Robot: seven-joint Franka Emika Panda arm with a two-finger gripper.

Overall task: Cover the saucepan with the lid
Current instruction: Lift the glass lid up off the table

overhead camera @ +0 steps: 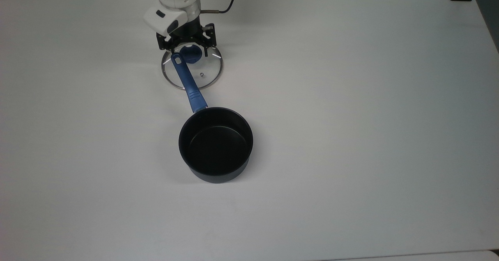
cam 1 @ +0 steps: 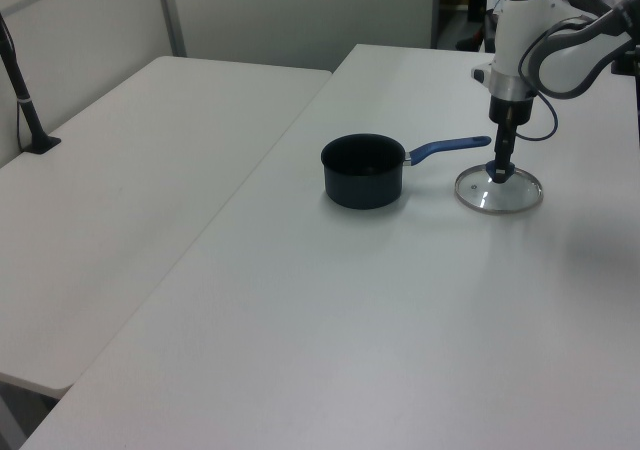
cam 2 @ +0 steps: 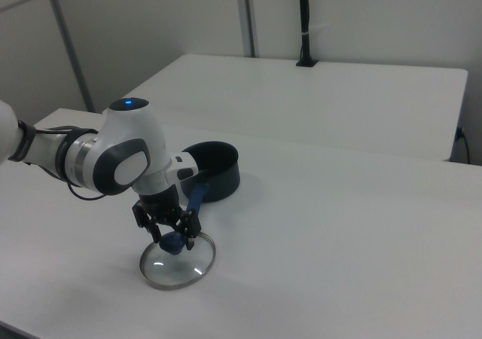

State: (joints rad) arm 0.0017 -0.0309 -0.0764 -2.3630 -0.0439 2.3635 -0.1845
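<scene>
White tabletop (overhead camera: 351, 97) fills the scene, with a second white table (cam 1: 120, 200) butted alongside and grey partition walls behind.

Gripper (overhead camera: 188, 53) is seen lowered over the lid (overhead camera: 202, 73), its two fingers spread wide apart and set either side of the blue knob (overhead camera: 191, 54); nothing is gripped yet. In the right view the fingertips (cam 2: 190, 242) are level with the knob (cam 2: 173, 242), one each side. Wrist is held near vertical, pointing straight down; the white forearm (cam 2: 113, 158) is bent in from the right view's left, and a cable is looped off the wrist in the left view.

Lid (cam 1: 499, 190) is lying flat on the table, knob up. Saucepan (overhead camera: 215, 144) is standing upright and empty, near the lid but apart from it at the body. Its long blue handle (overhead camera: 186, 79) is seen running across the lid in the top view, its holed end just beside the knob and the nearer finger. In the left view the handle (cam 1: 447, 148) is seen raised above the table.

Step in hand is judged as the grasp approach, nearly done. Next move calls for the fingers to be closed on the knob, then a straight lift clear of the handle and a carry over the pan mouth. Handle contact by the near finger is the likely risk.
</scene>
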